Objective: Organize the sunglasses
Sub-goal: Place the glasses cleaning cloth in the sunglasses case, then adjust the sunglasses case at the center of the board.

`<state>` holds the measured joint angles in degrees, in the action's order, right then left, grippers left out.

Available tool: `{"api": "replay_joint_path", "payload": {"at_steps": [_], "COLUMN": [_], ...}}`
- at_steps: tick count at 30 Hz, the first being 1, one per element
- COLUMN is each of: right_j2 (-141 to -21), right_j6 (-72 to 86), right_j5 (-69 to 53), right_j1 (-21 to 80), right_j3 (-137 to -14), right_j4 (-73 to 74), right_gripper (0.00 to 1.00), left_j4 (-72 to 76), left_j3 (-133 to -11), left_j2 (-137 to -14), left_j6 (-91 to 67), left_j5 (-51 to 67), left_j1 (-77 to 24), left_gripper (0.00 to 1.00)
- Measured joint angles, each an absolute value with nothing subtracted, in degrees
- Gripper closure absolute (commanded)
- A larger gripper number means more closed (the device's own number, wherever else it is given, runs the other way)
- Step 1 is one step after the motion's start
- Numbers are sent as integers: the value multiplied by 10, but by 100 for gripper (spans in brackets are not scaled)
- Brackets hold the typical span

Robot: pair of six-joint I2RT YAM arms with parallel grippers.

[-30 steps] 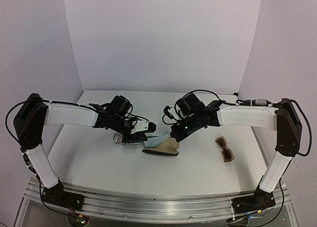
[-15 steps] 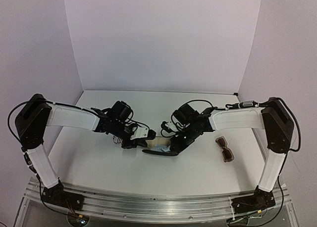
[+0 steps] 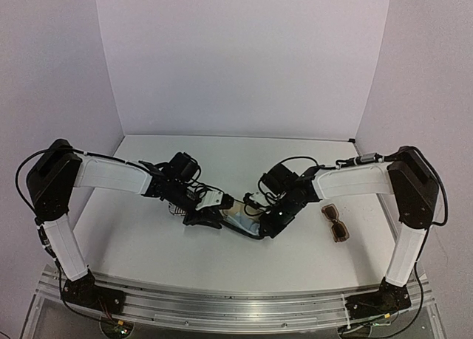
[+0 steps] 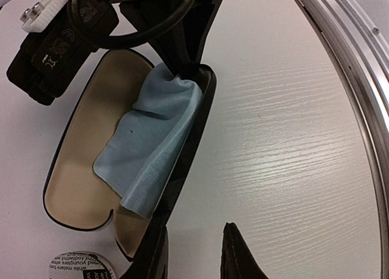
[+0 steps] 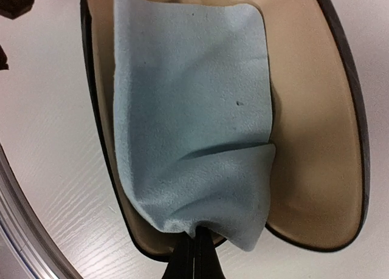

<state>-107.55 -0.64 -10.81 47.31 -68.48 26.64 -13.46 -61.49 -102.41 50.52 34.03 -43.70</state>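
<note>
Right jaws clamped on blue cloth (image 5: 188,109) in case (image 5: 316,139); left jaws apart; sticker (image 4: 79,267) text illegible.

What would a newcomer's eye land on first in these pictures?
Both arms meet in the middle over an open black case with tan lining, a light-blue cloth crumpled inside. The right claw pinches one edge of the cloth; the left claw sits open by the case's rim. The brown sunglasses lie alone on the right side of the table.
</note>
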Motion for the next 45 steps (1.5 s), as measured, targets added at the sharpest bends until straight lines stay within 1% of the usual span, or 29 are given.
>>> {"api": "replay_joint_path", "payload": {"at_steps": [3, 6, 15, 17, 19, 23, 26, 30, 32, 33, 34, 36, 37, 39, 41, 45], "right_j2": [-1075, -1075, -1077, -1079, -1079, -1079, -1074, -1039, -1019, -1008, -1002, -993, -991, -993, -1009, -1097], "right_j6": [-11, -13, -14, -13, -14, -11, -11, -12, -12, -14, -14, -16, -14, -5, 17, 84], "right_j5": [-106, -101, -86, -84, -84, -86, -90, -102, -116, -126, -138, -167, -177, -183, -168, -136], "right_j1": [477, 489, 508, 508, 508, 508, 508, 508, 508, 507, 507, 507, 507, 505, 502, 478], "right_j3": [-681, -681, -683, -686, -687, -688, -688, -689, -693, -697, -702, -710, -714, -719, -736, -820], "right_j4": [271, 271, 271, 272, 272, 272, 275, 282, 283, 283, 283, 280, 279, 278, 286, 276], "right_gripper": [100, 100, 97, 93, 85, 70, 61, 49, 38, 35, 35, 40, 46, 70, 80, 93], "left_j4": [-141, -139, -139, -141, -146, -146, -146, -158, -164, -166, -166, -165, -166, -164, -157, -147], "left_j3": [-614, -612, -610, -613, -624, -652, -666, -674, -677, -679, -681, -682, -682, -680, -675, -665], "left_j2": [-1025, -1025, -1025, -1025, -1030, -1053, -1071, -1083, -1084, -1084, -1084, -1084, -1084, -1084, -1084, -1084], "left_j6": [505, 505, 513, 528, 546, 578, 596, 623, 631, 633, 632, 632, 632, 631, 629, 619], "left_j5": [348, 349, 347, 348, 351, 357, 359, 362, 363, 363, 364, 364, 364, 364, 363, 354], "left_j1": [-440, -445, -450, -450, -449, -449, -444, -432, -428, -427, -427, -426, -426, -425, -424, -422], "left_gripper": [66, 63, 49, 47, 45, 44, 43, 43, 43, 43, 43, 44, 44, 45, 45, 46]}}
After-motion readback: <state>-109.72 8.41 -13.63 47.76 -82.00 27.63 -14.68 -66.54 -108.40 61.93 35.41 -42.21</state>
